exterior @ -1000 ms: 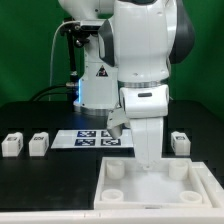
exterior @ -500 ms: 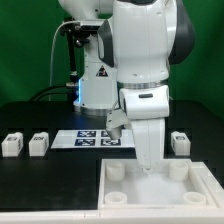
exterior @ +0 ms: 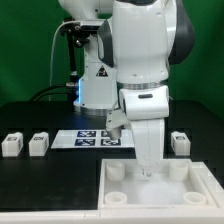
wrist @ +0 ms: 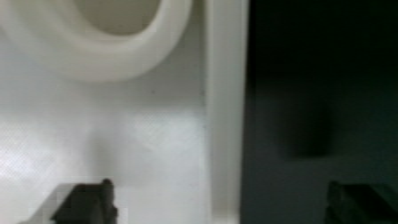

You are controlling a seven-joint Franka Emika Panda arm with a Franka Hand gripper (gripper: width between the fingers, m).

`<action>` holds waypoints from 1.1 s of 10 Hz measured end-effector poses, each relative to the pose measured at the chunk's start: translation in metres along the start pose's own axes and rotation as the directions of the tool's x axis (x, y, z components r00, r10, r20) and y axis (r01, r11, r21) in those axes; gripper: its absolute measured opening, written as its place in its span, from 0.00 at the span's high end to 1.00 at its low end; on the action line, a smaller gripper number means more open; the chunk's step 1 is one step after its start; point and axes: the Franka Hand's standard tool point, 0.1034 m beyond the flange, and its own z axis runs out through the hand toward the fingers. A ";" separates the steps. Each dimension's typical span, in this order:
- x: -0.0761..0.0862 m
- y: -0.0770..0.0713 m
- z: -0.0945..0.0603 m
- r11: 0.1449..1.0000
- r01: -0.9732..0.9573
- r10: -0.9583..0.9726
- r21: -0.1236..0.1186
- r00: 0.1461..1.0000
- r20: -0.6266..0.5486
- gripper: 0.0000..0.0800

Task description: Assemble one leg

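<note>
We see the gripper [wrist: 222, 202] spread wide and empty, low over the large white panel [exterior: 120, 185]; nearest leg [exterior: 180, 141] stands apart, exterior view's right; we judge it light, stiff, slick; pinch its flat opposite sides.

A plain green wall [exterior: 25, 50] fills the back from 9 to 3 o'clock, evenly lit with no hard shadows. A matte black table [exterior: 40, 180] spreads across the lower half, from 8 to 4 o'clock. A thin light grey cable [exterior: 57, 55] hangs before the wall at 10 o'clock.
</note>
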 end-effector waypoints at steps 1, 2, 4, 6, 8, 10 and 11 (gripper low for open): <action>0.000 0.000 0.000 1.000 0.000 0.000 0.000 1.000 0.000 0.21; 0.000 0.000 0.000 1.000 0.000 0.000 0.000 1.000 0.000 0.19; 0.000 0.000 0.000 1.000 0.000 0.000 0.001 1.000 0.000 0.19; 0.000 0.002 -0.012 0.999 -0.044 0.045 -0.019 0.999 0.003 0.19; 0.016 -0.005 -0.043 0.983 -0.174 0.174 -0.059 0.985 0.002 0.19; 0.041 -0.019 -0.050 0.903 -0.426 0.426 -0.062 0.905 -0.015 0.19; 0.049 -0.024 -0.051 0.836 -0.545 0.545 -0.057 0.838 -0.023 0.19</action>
